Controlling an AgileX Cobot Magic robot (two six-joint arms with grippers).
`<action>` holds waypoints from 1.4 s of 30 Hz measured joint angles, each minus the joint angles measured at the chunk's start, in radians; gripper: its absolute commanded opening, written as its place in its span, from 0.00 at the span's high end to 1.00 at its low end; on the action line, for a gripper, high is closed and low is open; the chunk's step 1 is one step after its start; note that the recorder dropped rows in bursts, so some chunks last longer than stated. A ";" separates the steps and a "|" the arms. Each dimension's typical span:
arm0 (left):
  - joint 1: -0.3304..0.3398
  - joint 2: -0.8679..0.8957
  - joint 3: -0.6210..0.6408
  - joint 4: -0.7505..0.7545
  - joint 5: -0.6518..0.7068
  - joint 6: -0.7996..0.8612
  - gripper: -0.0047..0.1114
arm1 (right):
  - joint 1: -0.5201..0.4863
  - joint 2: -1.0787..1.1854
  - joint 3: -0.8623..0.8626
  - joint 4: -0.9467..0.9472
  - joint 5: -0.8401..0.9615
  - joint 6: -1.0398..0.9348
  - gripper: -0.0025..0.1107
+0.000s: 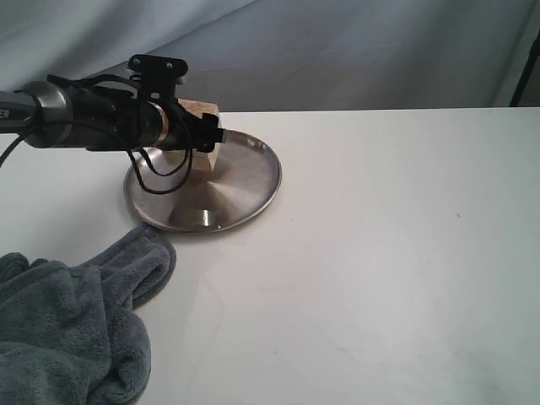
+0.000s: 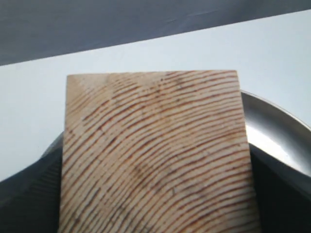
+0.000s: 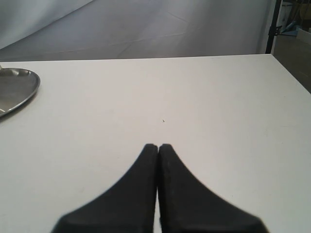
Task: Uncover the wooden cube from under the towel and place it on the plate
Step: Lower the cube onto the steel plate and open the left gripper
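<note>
My left gripper (image 1: 211,135) clamps the pale, ring-grained wooden cube (image 2: 155,150) over the round shiny steel plate (image 1: 245,181) (contact unclear); my right gripper (image 3: 158,147) sits pinched together.

The pale wooden cube (image 1: 202,110), its grain lines curved, sits over the far-left part of the shiny steel plate (image 1: 245,181), near the far edge of the bench (image 1: 405,253). The blue-grey fleece towel (image 1: 67,329) lies crumpled at the near left corner.

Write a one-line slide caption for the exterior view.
The left pincer holds the wooden cube at the plate; the towel lies crumpled nearer the camera.
</note>
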 measured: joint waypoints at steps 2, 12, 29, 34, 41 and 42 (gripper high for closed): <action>0.000 0.007 0.002 0.000 -0.018 0.000 0.96 | 0.000 0.000 0.000 0.000 0.000 0.000 0.98; 0.000 0.007 0.019 0.000 -0.073 0.000 0.96 | 0.000 0.000 0.000 0.000 0.000 0.000 0.98; 0.000 0.007 0.046 -0.004 -0.067 -0.002 0.95 | 0.000 0.000 0.000 0.000 0.000 0.000 0.98; 0.000 0.007 0.046 -0.004 -0.067 -0.002 0.81 | 0.000 0.000 0.000 0.000 0.000 0.000 0.98; 0.000 0.007 0.046 0.020 -0.073 -0.002 0.14 | 0.000 0.000 0.000 0.000 0.000 0.000 0.98; 0.000 0.007 0.046 0.033 -0.073 -0.002 0.07 | 0.000 0.000 0.000 0.000 0.000 0.000 0.98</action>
